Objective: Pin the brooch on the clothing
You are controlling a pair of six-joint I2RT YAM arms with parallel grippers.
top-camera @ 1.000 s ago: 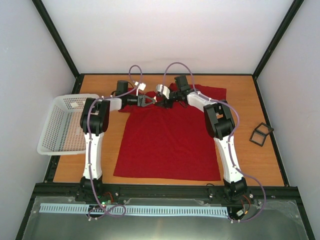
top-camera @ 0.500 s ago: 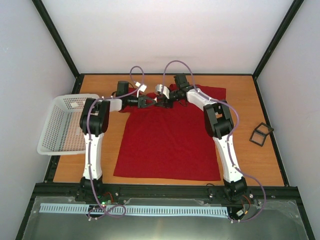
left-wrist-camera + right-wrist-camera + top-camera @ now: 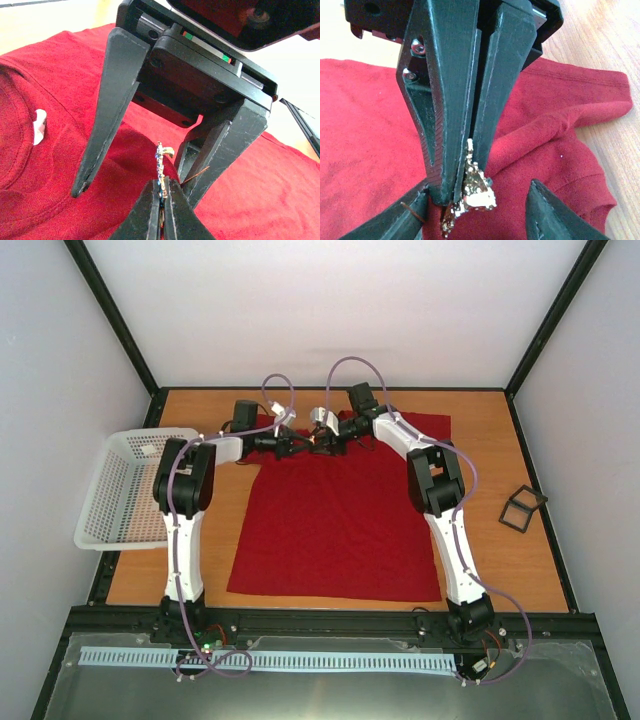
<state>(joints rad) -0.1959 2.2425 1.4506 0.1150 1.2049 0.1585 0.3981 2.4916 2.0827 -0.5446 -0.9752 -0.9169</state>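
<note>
At 12 o'clock, by red T-shirt point(image 3: 335, 530) collar: left claw point(image 3: 162, 192) clamped on brooch point(image 3: 160, 159); right claw point(image 3: 136, 192) apart, straddling brooch and left claw.

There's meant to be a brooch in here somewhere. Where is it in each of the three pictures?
Top external: the brooch is a tiny glint above centre, near the red T-shirt's collar.
Left wrist: the brooch stands bottom centre, in the left gripper's shut tips.
Right wrist: the brooch glitters bottom centre, in that same gripper's tips.
Shared landmark: the red T-shirt beneath it.
</note>
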